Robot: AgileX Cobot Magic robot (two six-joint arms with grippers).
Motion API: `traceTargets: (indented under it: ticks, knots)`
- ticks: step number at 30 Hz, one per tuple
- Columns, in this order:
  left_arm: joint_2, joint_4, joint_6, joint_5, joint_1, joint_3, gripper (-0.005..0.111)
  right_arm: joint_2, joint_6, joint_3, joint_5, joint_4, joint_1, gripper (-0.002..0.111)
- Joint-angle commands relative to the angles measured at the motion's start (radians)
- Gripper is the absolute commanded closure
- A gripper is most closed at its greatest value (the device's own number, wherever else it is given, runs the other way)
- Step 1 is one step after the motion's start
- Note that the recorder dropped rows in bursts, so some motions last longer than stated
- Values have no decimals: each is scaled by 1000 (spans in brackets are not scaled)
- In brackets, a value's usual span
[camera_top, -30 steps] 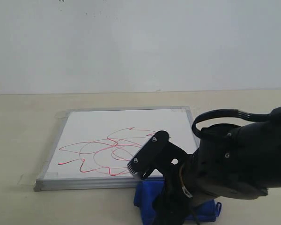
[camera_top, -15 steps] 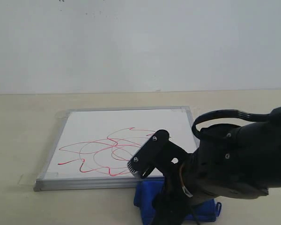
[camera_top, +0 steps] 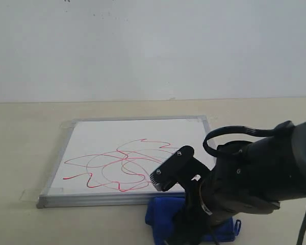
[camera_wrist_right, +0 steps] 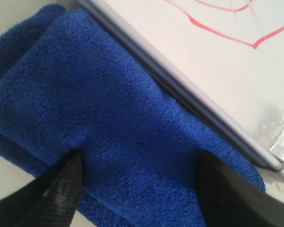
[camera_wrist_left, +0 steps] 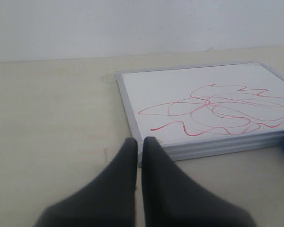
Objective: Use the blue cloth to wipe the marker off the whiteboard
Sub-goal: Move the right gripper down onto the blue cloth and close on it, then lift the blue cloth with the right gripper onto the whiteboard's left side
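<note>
The whiteboard (camera_top: 117, 130) lies flat on the tan surface (camera_top: 20, 132). Red marker (camera_top: 122, 166) loops and zigzags run across its middle. The blue cloth (camera_top: 160, 217) lies bunched on the surface, touching the near edge of the whiteboard by its right corner. The right pincer (camera_wrist_right: 139, 189) sits low over the cloth, its two sides wide apart, one on each side of a thick fold. The left pincer (camera_wrist_left: 138, 144) is closed together with nothing in it, high over the surface near the left corner of the whiteboard
</note>
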Motion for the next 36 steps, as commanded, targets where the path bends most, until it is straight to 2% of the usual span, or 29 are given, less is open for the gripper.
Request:
traceTargets:
  ticks: [1,3,6,7,9,10,19,25,31,36]
  knots:
    - [-3,-12,5,-4,-7,3,103,42,11,-3,-18,20,-8,45]
    - [-3,-12,5,-4,-7,3,103,56,14,-3,-21,23,-8,50]
    - [-3,-12,5,-4,-7,3,103,58,16,-3,-24,29,-8,74]
    - [-3,-12,5,-4,-7,3,103,58,16,-3,-24,31,-8,88]
    - [-3,-12,5,-4,-7,3,103,58,16,-3,-20,31,-8,106]
    - [-3,-12,5,-4,-7,3,103,58,15,-3,-18,33,-8,108]
    - [-3,-12,5,-4,-7,3,103,44,-36,-3,69,29,-8,108]
    - [-3,-12,5,-4,-7,3,103,-89,-40,-3,114,29,-8,108]
    - [-3,-12,5,-4,-7,3,103,-223,-88,-3,34,17,-8,108]
    - [-3,-12,5,-4,-7,3,103,-234,-156,-52,-47,17,-8,109]
